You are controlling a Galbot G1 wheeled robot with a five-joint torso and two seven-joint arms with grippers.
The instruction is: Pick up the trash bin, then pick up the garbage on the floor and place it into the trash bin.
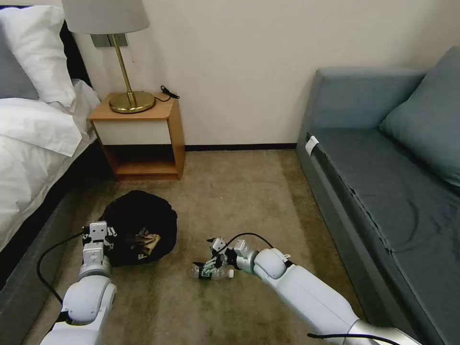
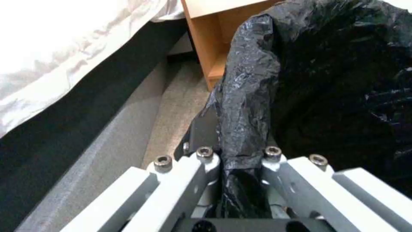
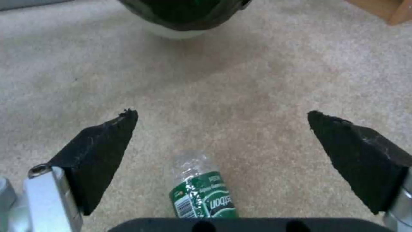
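Straddling green-labelled bottle, right hand

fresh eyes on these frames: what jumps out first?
The right pincer, spread wide over a clear bottle with a green label lying on the carpet. Then the left pincer, clamped on the black-bagged rim of the trash bin beside the bed, with crumpled litter already inside.

A plain cream wall runs across the far side above a dark skirting. Tan carpet covers the floor. On the left, a white-sheeted bed; beside it a wooden nightstand carrying a brass lamp. A grey-blue sofa fills the right.
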